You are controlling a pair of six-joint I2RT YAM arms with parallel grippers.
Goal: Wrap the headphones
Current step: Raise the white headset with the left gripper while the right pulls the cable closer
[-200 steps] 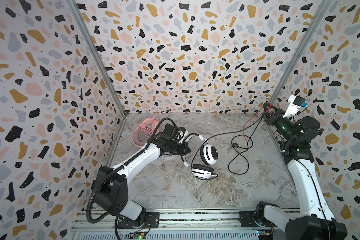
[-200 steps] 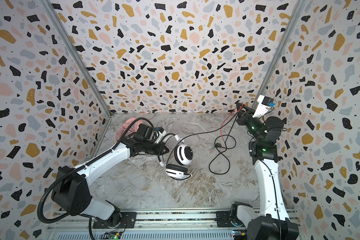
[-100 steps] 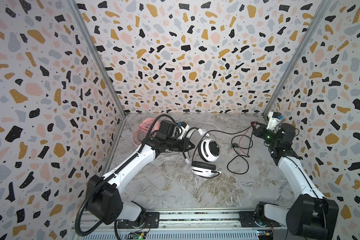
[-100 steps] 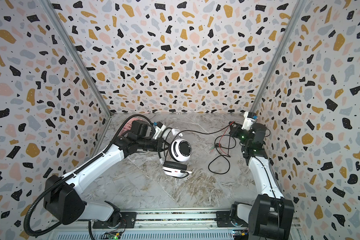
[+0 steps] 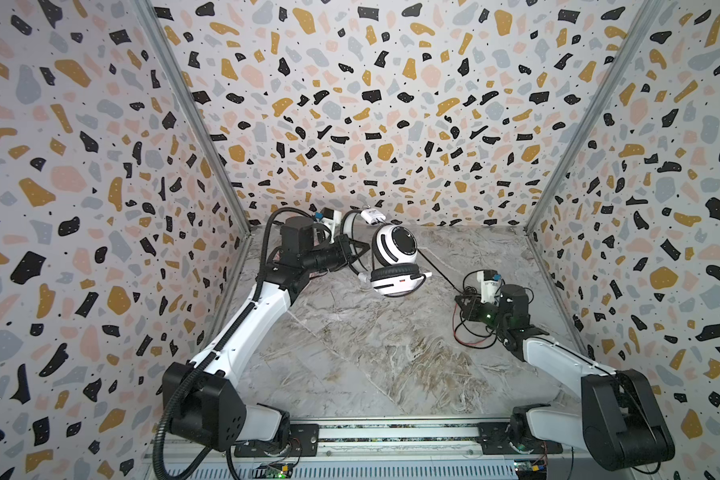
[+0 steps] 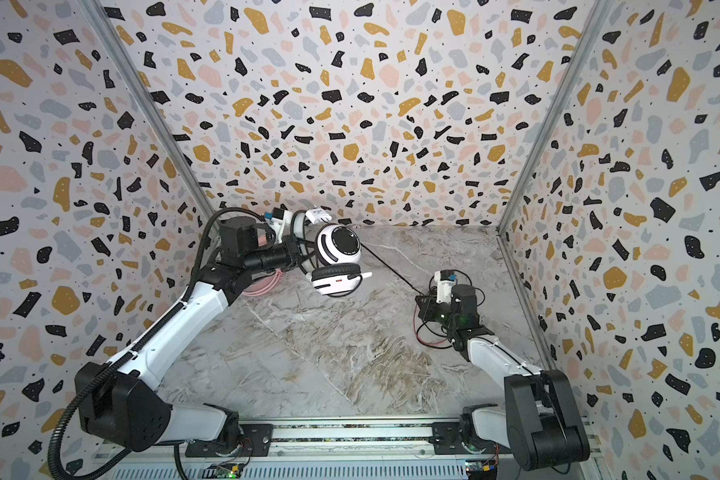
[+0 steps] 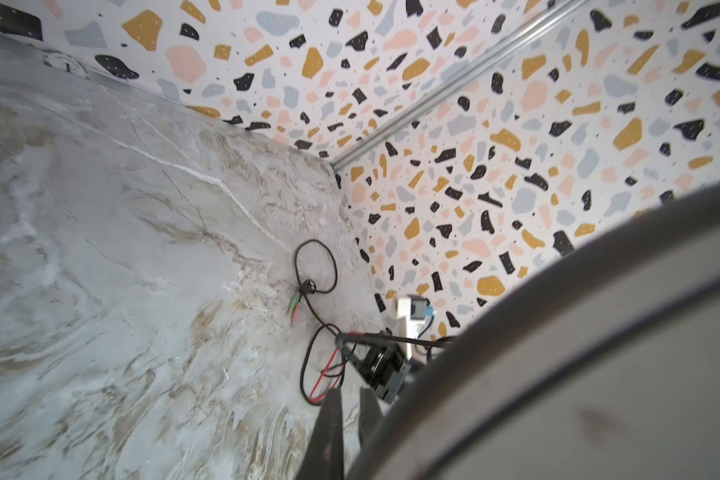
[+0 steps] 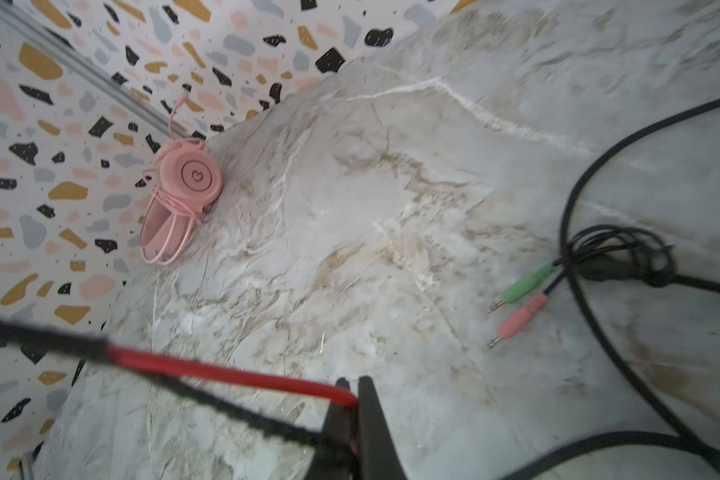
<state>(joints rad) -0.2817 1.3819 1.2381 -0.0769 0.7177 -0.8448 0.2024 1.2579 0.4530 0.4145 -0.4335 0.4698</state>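
Note:
The white-and-black headphones (image 5: 393, 249) (image 6: 337, 247) hang in the air at the back left. My left gripper (image 5: 356, 253) (image 6: 300, 253) (image 7: 352, 392) is shut on their headband (image 7: 558, 353), which fills much of the left wrist view. A black cord (image 5: 437, 270) runs taut from an earcup to my right gripper (image 5: 460, 299) (image 6: 422, 301) (image 8: 352, 384), which is low over the table on the right and shut on the red-and-black cord (image 8: 233, 374). The pink headphones (image 8: 192, 178) (image 6: 262, 282) lie in the back left corner with their cord wound round them, mostly hidden behind the left arm in both top views.
Loose black and red cord loops (image 5: 470, 336) lie on the marble table under the right gripper. The green and pink plugs (image 8: 520, 299) (image 7: 294, 305) rest on the table beside them. Patterned walls close in the left, back and right sides.
The left arm has raised the white-and-black headphones off the table and toward the back. The right gripper has come down from high at the back right wall, bringing the cord with it.

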